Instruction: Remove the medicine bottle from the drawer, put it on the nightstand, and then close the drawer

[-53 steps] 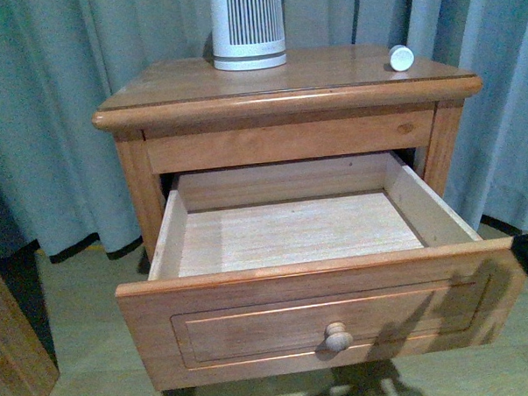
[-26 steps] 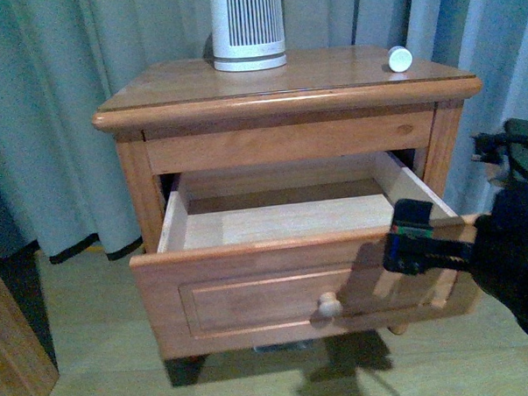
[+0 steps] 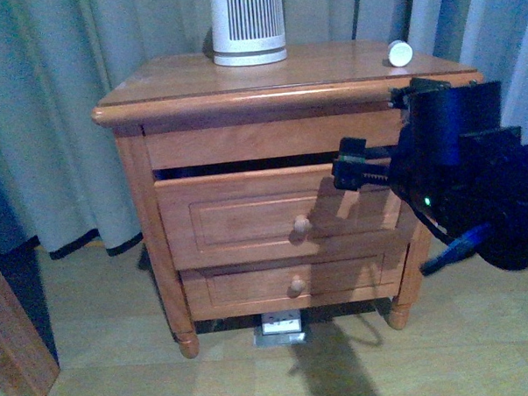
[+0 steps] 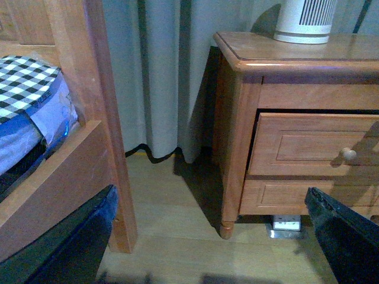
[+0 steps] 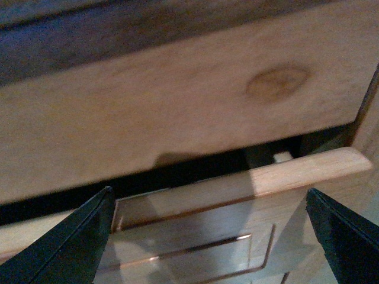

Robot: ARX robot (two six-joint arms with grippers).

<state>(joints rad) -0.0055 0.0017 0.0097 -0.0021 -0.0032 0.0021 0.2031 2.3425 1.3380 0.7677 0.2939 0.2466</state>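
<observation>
Front view, drawer (image 3: 278, 215) now nearly shut, right tool (image 3: 355, 172) pressing its front, fingers apart, left tool (image 4: 207, 236) spread

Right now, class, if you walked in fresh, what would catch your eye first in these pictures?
The big black right arm fills the right of the front view, its gripper against the front of the drawer, which is almost shut with a dark slit above. Behind it, a white ribbed device stands at the back of the nightstand top, and the tiny bottle sits near its right edge.
</observation>
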